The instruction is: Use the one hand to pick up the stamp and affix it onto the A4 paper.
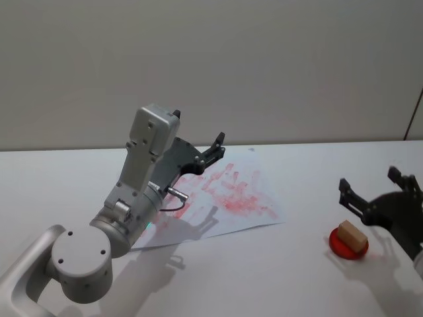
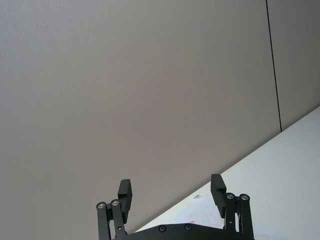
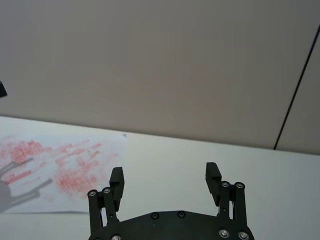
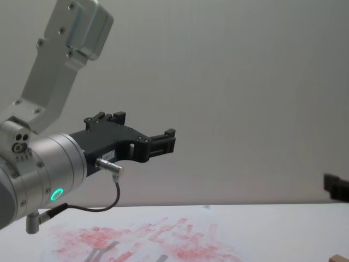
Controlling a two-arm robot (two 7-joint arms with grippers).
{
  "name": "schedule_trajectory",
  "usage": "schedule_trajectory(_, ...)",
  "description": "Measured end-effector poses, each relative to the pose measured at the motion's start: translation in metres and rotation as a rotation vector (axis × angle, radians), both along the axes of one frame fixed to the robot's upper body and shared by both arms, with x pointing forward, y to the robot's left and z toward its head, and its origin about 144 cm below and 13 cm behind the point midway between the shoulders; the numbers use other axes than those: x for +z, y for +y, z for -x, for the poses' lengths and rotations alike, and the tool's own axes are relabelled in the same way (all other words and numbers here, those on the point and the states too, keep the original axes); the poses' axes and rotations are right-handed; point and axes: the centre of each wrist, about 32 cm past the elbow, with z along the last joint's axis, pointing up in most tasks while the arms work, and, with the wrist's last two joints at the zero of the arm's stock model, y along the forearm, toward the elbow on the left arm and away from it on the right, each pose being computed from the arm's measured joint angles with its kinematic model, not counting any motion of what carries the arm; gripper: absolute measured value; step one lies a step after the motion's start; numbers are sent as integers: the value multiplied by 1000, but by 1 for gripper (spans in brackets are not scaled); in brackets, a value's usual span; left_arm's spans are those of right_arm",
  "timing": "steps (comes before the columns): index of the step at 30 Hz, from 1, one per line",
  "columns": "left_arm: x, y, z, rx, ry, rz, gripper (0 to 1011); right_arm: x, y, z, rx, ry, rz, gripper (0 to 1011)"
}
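My right gripper (image 1: 369, 179), jaws spread, hangs near the stamp (image 1: 352, 236), partly cut off at the edge; left gripper (image 2: 170, 186), spread too, above the paper (image 1: 238, 191).

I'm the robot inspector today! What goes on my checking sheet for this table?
Surface: white table, flat.
Job's things: stamp sits on a red ink pad at the right; A4 paper lies mid-table, covered in red prints.
Clutter: nothing seen.
Hands: right hand open, hovering by the stamp; left hand open, raised above the paper.
Cables: dark cable loops below the left hand.
Surroundings: plain grey wall.
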Motion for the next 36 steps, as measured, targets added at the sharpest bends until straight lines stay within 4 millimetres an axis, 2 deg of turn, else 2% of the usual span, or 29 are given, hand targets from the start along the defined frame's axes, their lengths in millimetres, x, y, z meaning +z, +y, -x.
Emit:
schedule_trajectory(6,0,0,0,0,0,0,1001,-2,-3,14,-36,78,26,1001)
schedule_trajectory(12,0,0,0,0,0,0,1001,-3,-5,18,-47,145,54,1001)
schedule_trajectory(36,0,0,0,0,0,0,1001,-15,0,-8,35,317,111,1001)
